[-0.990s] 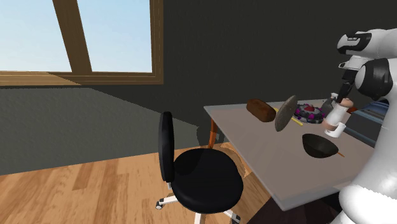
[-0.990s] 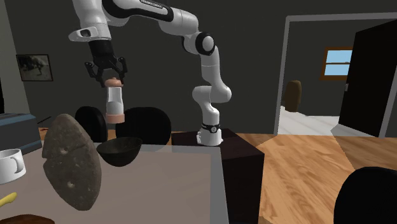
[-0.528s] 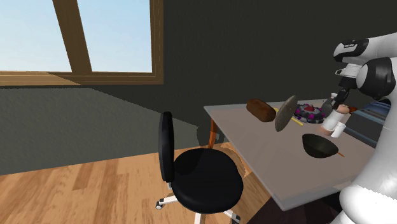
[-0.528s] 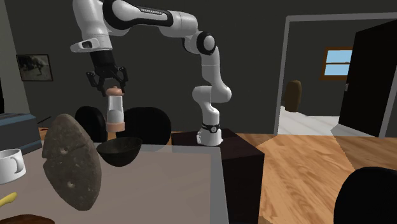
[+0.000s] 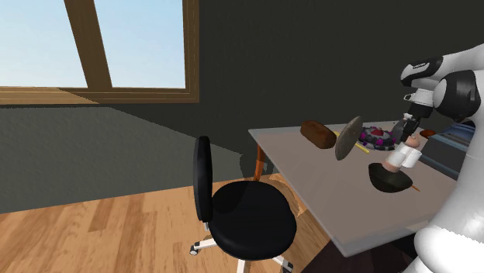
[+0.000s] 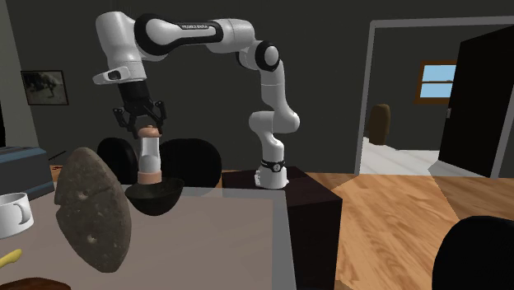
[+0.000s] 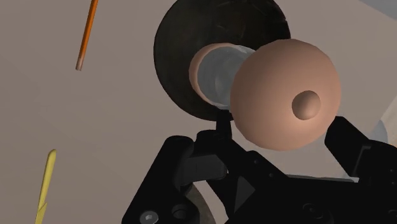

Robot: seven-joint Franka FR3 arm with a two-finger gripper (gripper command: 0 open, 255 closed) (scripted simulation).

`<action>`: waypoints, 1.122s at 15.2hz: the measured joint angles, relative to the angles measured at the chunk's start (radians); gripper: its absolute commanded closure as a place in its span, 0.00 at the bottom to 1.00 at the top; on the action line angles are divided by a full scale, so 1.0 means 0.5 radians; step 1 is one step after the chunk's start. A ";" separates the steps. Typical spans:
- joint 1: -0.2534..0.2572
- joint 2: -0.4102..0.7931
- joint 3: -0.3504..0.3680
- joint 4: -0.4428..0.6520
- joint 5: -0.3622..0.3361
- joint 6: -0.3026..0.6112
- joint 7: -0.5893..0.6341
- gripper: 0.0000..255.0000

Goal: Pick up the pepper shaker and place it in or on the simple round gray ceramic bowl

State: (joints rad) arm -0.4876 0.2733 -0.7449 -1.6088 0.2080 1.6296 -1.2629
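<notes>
Hand (image 6: 145, 125): clamped on shaker (image 6: 149, 156) cap, so it hangs below.
Shaker: base at bowl (image 6: 166, 196) mouth, lined up for release inside.
Bowl: mouth-up on worktop (image 6: 235, 239).

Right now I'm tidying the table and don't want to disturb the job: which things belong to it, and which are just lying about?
Job: gripper, shut on the pepper shaker; dark bowl under it.
Lying about: stone-like disc, brown loaf, white mug, orange stick, office chair.
</notes>
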 measured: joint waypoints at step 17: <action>0.013 -0.002 0.005 -0.122 0.003 0.120 -0.008 0.00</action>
State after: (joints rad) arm -0.4813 0.2724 -0.7426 -1.6696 0.2096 1.6896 -1.2670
